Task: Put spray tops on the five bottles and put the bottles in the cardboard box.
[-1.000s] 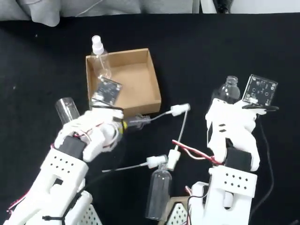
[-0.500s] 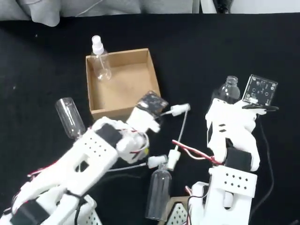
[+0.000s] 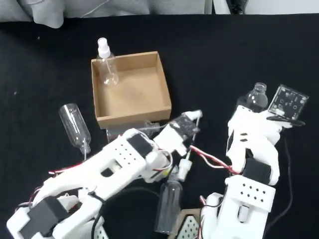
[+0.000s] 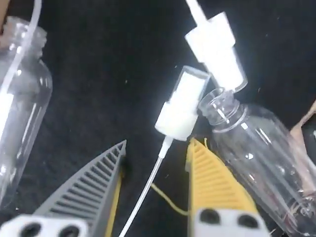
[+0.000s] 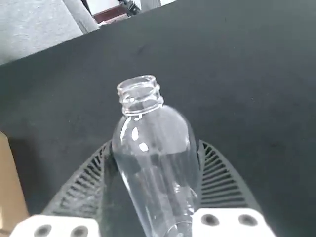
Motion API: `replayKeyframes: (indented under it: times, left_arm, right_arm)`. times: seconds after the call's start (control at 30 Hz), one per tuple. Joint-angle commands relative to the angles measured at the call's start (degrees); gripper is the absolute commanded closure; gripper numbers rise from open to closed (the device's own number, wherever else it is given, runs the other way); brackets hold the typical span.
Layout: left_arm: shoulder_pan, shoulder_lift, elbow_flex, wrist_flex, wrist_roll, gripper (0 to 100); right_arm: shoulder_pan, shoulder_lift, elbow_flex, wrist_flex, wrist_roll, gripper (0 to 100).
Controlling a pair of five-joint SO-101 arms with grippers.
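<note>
Spray top point(image 4: 180, 111) is lying by the middle of the near edge of the bench point(image 3: 224, 55), just beside a lying bottle point(image 4: 256, 148). Left claw point(image 4: 158, 145) is standing wide around its tube point(image 4: 148, 187). Right claw point(image 5: 155, 148) is holding a topless bottle point(image 5: 155, 168).

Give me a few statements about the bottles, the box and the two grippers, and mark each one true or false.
1. The right gripper is shut on a bottle with a bare open neck. True.
2. The cardboard box holds five bottles. False: just one capped bottle stands at its corner.
3. The left gripper is clamped shut on a bottle neck. False: its jaws are open, and the tube of a spray top runs between them.
4. An uncapped bottle lies on the table beside the box. True.
</note>
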Motion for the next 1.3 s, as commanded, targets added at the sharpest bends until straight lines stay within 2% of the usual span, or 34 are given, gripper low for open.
replayKeyframes:
  times: [0.0,0.27,0.5,0.8,1.0,1.27]
  left_arm:
    - [0.48,2.37,-6.81,0.26,-1.05,82]
    - [1.89,12.31,-11.74,0.44,-4.04,82]
    - [4.97,18.9,-20.44,7.47,-4.13,82]
    - [5.49,30.15,-28.53,11.34,-6.33,82]
    - [5.49,32.44,-31.43,12.48,-6.42,91]
    - [5.41,31.91,-31.52,12.48,-6.33,97]
  right_arm:
    - [1.58,-1.54,0.13,-3.6,-0.62,89.9]
    - [1.85,-1.54,0.13,-3.87,-0.62,89.9]
    - [1.67,-1.54,0.13,-3.87,-0.62,89.9]
    - [1.49,-1.54,0.22,-3.87,-0.62,89.9]
    - [1.41,-1.54,0.22,-3.87,-0.62,89.9]
    - [1.41,-1.54,0.22,-3.87,-0.62,89.9]
